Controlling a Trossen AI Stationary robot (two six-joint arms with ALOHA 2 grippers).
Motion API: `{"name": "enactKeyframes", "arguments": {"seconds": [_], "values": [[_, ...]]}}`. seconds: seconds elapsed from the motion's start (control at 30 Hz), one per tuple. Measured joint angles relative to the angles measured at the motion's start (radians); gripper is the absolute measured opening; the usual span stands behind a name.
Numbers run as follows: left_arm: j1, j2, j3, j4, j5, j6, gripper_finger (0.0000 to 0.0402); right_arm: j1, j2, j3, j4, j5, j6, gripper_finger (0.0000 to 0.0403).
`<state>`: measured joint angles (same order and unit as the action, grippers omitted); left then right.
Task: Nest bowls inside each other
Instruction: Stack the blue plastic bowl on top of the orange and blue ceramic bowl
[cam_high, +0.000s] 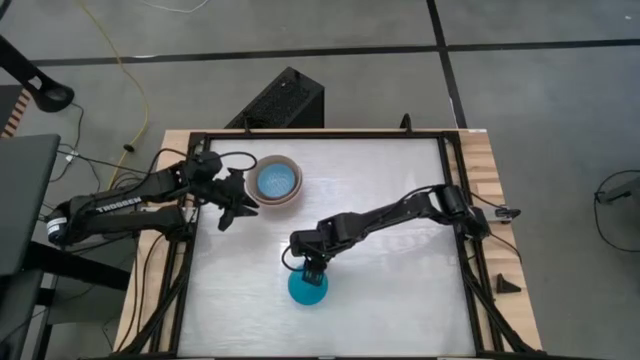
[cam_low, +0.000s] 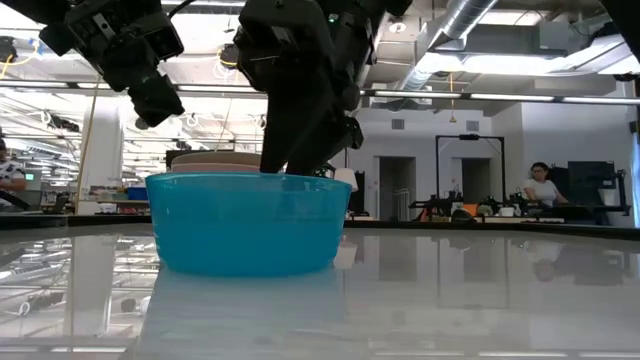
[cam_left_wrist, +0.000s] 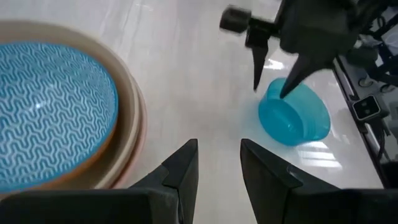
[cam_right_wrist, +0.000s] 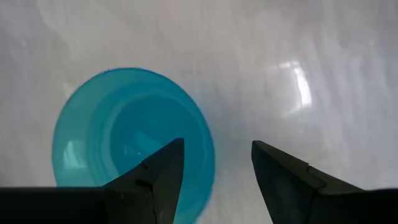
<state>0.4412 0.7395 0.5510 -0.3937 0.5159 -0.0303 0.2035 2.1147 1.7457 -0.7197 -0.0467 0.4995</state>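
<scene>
A teal bowl (cam_high: 308, 288) (cam_right_wrist: 124, 143) stands upright on its base near the table's front middle. My right gripper (cam_high: 313, 268) (cam_right_wrist: 214, 162) reaches down over the bowl's far rim (cam_right_wrist: 208, 155) and is open. One finger is over the bowl's inside, the other outside the rim. No touch shows. At the far left a light blue patterned bowl (cam_high: 277, 181) (cam_left_wrist: 50, 106) sits nested in larger beige and peach bowls (cam_left_wrist: 127, 124). My left gripper (cam_high: 232, 207) (cam_left_wrist: 217, 168) hovers open just beside that stack, nothing between its fingers.
A black frame rail (cam_high: 452, 200) borders the white tabletop, with bare surface to the right of the teal bowl (cam_high: 400, 290). A black box (cam_high: 285, 100) lies on the floor beyond the far edge. A person (cam_low: 545, 185) sits far off in the room.
</scene>
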Motion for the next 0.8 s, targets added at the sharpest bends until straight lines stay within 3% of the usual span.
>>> {"name": "enactKeyframes", "arguments": {"seconds": [0.23,0.37,0.47,0.63,0.8], "values": [[0.0,0.0,0.0,0.002,0.0,0.0,0.0106,-0.001,0.0,-0.145,0.192,-0.053,0.059,0.0223],[0.0,0.0,0.0,0.001,0.0,-0.008,0.0106,-0.005,0.0,-0.162,0.214,-0.061,0.077,0.0208],[0.0,0.0,0.0,0.001,0.0,-0.009,0.0106,-0.018,0.0,-0.161,0.224,-0.121,0.077,0.0162],[0.0,0.0,0.0,0.001,-0.005,-0.05,0.0106,-0.055,-0.003,-0.161,0.201,-0.205,0.052,0.0031],[0.0,0.0,0.0,0.001,-0.006,-0.107,0.0106,-0.106,-0.037,-0.161,0.119,-0.242,-0.046,0.0025]]}}
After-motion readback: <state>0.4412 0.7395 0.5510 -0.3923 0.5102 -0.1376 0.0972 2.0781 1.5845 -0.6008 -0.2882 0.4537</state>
